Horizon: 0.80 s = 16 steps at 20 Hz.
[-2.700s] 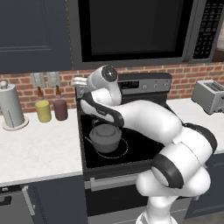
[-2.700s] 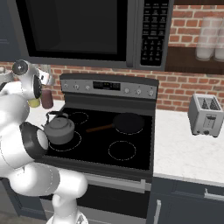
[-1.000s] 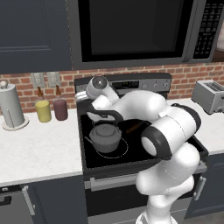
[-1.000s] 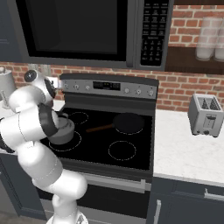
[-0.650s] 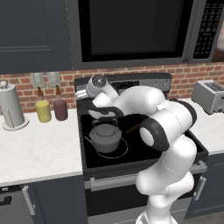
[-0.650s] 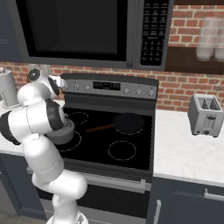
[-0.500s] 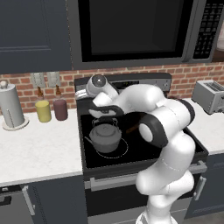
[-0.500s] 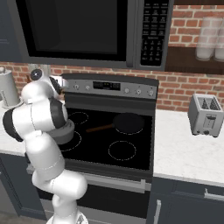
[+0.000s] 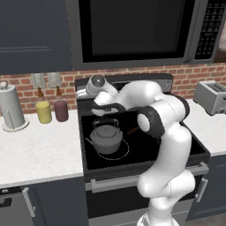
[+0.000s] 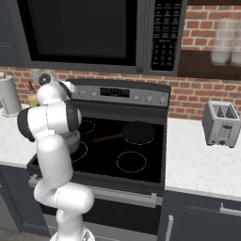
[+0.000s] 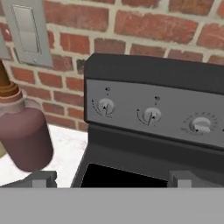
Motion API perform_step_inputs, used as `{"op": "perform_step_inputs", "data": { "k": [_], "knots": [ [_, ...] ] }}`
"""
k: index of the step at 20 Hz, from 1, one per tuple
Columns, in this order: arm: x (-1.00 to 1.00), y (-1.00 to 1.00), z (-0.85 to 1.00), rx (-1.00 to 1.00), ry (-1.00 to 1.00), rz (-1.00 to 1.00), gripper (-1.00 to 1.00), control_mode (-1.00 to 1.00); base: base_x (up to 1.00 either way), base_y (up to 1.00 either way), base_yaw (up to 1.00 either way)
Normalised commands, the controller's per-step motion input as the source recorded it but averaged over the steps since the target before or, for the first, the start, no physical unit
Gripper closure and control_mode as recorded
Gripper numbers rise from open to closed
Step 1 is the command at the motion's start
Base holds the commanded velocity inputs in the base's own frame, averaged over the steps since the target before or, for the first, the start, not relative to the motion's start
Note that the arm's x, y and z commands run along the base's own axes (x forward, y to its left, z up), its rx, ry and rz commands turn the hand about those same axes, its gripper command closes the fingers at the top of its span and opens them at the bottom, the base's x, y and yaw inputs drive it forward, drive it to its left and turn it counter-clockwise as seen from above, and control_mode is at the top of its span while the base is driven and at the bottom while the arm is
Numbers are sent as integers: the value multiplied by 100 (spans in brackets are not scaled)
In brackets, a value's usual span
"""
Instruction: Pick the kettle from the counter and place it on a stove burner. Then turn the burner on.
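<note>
Kettle [image 9: 106, 137] sits upright at centre left of the left base view, inside the largest white-outlined circle, the stove burner [image 9: 124, 152], at the front left of the black glass cooktop [image 9: 176, 145]. Its spout points left and slightly up in the frame and its thin handle arches over the lid. In the right base view the kettle is almost wholly hidden behind the arm.

Gripper [image 9: 80, 92] is raised above and behind the kettle, well clear of it, at the left end of the stove's back panel [image 9: 163, 79]. In the hand view the two finger tips [image 11: 39, 178] stand far apart at the bottom left and bottom right of the frame, so the fingers are spread wide with nothing between them. Straight ahead of them is the grey control panel with three round knobs; the leftmost knob [image 11: 105, 106] lies at centre left, the next knob [image 11: 152, 116] just right of centre.

Counter [image 9: 39, 150] at the left of the left base view carries a dark red jar [image 9: 60, 110], a yellow jar [image 9: 44, 111] and a paper towel roll [image 9: 11, 108]. Frying pan [image 10: 137, 132] rests on a rear burner at the centre of the right base view. Toaster [image 10: 220, 123] stands on the right-hand worktop.
</note>
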Motion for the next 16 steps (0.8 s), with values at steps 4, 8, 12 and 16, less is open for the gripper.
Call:
{"op": "perform_step_inputs", "data": {
  "k": [4,8,12,16],
  "knots": [
    [24,12,-1,-4,0,-4,-100,-100,0,0,0],
    [25,11,-3,-6,1,-4,-100,-100,0,0,0],
    [24,4,-13,-5,0,-3,-100,-100,0,0,0],
    [25,2,-25,-5,0,-3,-100,-100,0,0,0]
  ]
}}
